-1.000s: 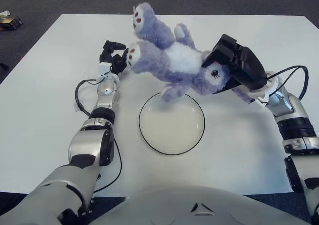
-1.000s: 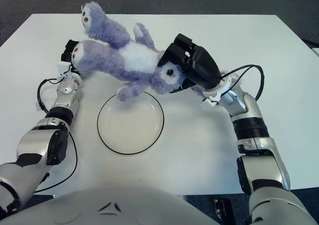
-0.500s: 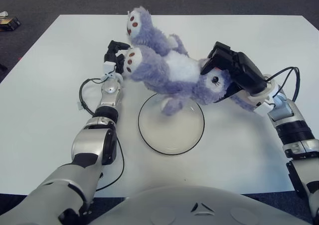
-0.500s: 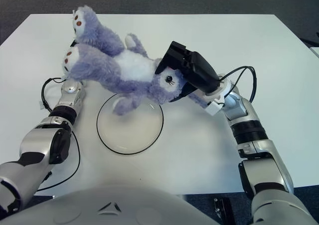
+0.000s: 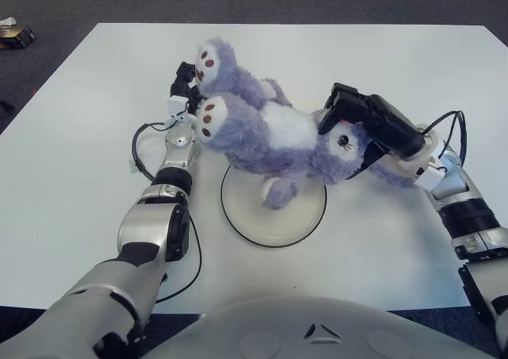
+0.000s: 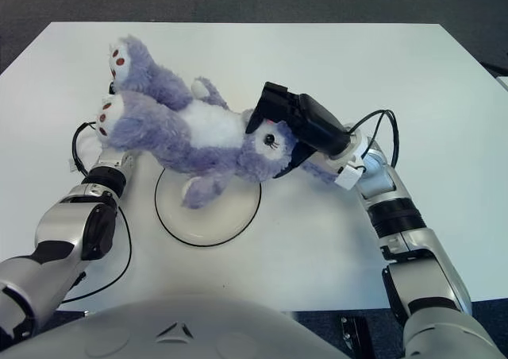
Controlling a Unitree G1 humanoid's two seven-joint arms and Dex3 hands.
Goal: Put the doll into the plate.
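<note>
Biggest risk here: the doll (image 5: 270, 137) is a lot longer than the plate (image 5: 274, 216) is wide, so if it gets let go as it hangs now, only the belly and one paw would likely land inside the rim. The legs would flop out toward 10 o'clock and the head toward 3 o'clock, onto the table (image 5: 87, 176). The plate looks light too, so it could be nudged or tipped if the doll is dragged across its edge.

The doll is held by the head in the right hand (image 5: 361, 125), at about 2 o'clock from the plate. The fingers are wrapped around the top of the head, closed tight on the plush, with the face and one eye left showing below them. The body is stretched out above the far half of the plate, one paw dangling over the middle.

The left hand (image 5: 184, 85) shows at about 10 o'clock from the plate, right by the doll's feet; whether anything is gripped there can't be told.
</note>
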